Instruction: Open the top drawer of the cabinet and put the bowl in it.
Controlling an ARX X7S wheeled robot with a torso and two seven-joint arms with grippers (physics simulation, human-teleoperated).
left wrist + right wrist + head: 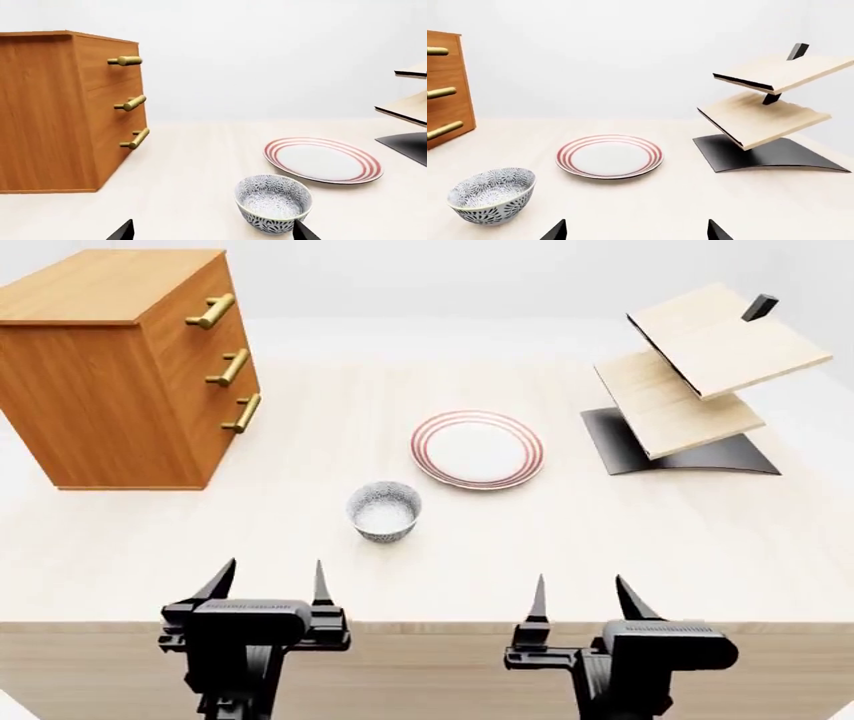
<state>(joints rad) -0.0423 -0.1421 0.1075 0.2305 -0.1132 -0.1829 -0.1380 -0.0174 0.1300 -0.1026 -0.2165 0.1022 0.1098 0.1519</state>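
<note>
The orange-brown cabinet [114, 370] stands at the table's far left, all three drawers pushed in. Its top drawer [200, 305] carries a brass bar handle [210, 310]. The blue-grey patterned bowl [384, 511] sits upright near the middle of the table, white inside. My left gripper [267, 583] hovers open at the front edge, to the left of the bowl and nearer me. My right gripper [582, 598] is open at the front right, holding nothing. In the left wrist view the bowl [273, 202] lies just by one fingertip [303, 232], and the cabinet [60, 110] rises beyond.
A flat white plate with red rings [477, 449] lies just beyond the bowl. A pale tilted two-shelf rack [687, 380] on a dark base stands at the far right. The table's front edge [427, 623] runs just under both grippers.
</note>
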